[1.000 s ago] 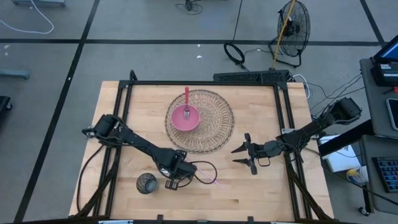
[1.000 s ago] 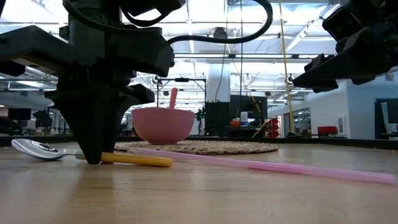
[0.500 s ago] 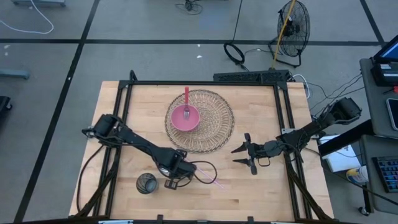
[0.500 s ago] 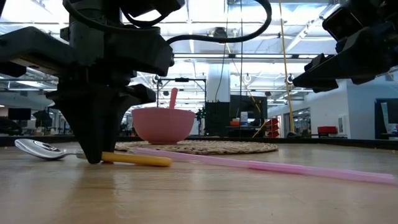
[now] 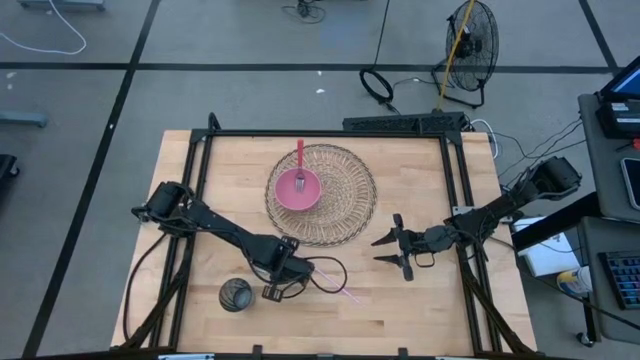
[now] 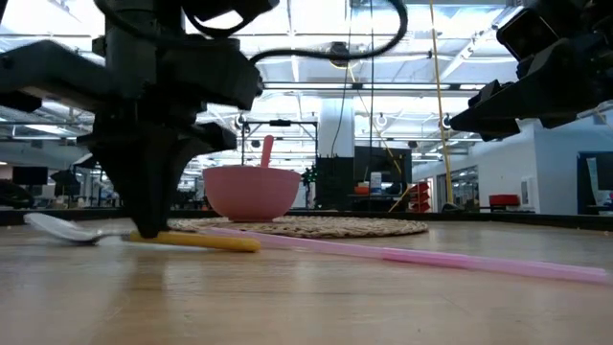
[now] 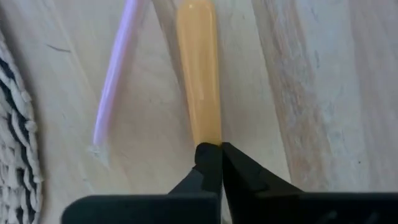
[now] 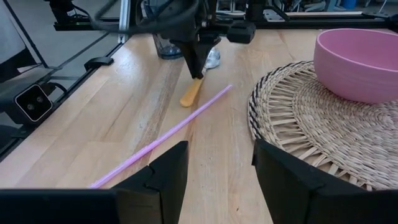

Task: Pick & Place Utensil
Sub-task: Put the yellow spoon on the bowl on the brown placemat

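Light wood worktop (image 5: 200,170). Round woven mat (image 5: 350,195) at far centre. Yellow-handled spoon (image 6: 144,238) and pink straw (image 6: 402,255) lie near the front, just left of centre. Dark cup (image 5: 236,295) stands front left beside them.

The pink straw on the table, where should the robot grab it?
Probably mid-length, from straight above, fingers across it. The pink straw lies flat on bare table, clear of the woven mat. The left gripper is clamped on the yellow-handled spoon; the right gripper is open.
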Robot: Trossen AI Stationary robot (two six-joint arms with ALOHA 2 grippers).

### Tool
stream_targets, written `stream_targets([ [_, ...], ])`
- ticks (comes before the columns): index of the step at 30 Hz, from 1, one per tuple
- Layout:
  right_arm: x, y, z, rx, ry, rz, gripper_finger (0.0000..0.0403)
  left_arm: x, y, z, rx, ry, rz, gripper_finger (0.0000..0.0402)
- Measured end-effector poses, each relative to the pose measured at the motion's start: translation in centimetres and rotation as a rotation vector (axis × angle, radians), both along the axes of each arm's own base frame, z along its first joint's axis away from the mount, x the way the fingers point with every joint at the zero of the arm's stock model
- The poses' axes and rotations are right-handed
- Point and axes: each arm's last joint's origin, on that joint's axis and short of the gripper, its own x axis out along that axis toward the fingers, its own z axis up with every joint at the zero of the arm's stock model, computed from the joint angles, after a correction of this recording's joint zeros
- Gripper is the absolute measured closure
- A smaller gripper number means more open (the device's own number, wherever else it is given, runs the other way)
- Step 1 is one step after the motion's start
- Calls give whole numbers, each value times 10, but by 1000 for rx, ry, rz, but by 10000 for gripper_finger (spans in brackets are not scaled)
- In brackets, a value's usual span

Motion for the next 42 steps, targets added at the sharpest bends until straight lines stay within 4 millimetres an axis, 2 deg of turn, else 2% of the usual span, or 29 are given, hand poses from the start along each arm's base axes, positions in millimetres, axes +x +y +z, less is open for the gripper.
stream_targets([
  [9, 0, 0, 0, -2, -4, 1, 232, -1, 1, 5, 8, -15, 7, 392],
  [12, 0, 0, 0, -2, -4, 1, 232, -1, 0, 4, -43, 1, -12, 381],
  [15, 0, 0, 0, -2, -4, 1, 232, 0, -2, 5, -87, 8, -18, 353],
  [23, 0, 0, 0, -2, -4, 1, 232, 4, 5, 6, -163, 17, 29, 249],
  [30, 0, 0, 0, 1, 1, 0, 232, 0, 9, -9, -209, 1, 58, 193],
  [37, 0, 0, 0, -11, -3, 2, 232, -7, 6, -16, -219, 8, 42, 191],
  [42, 0, 0, 0, -5, -4, 0, 232, -12, 2, -21, -180, -5, 20, 239],
])
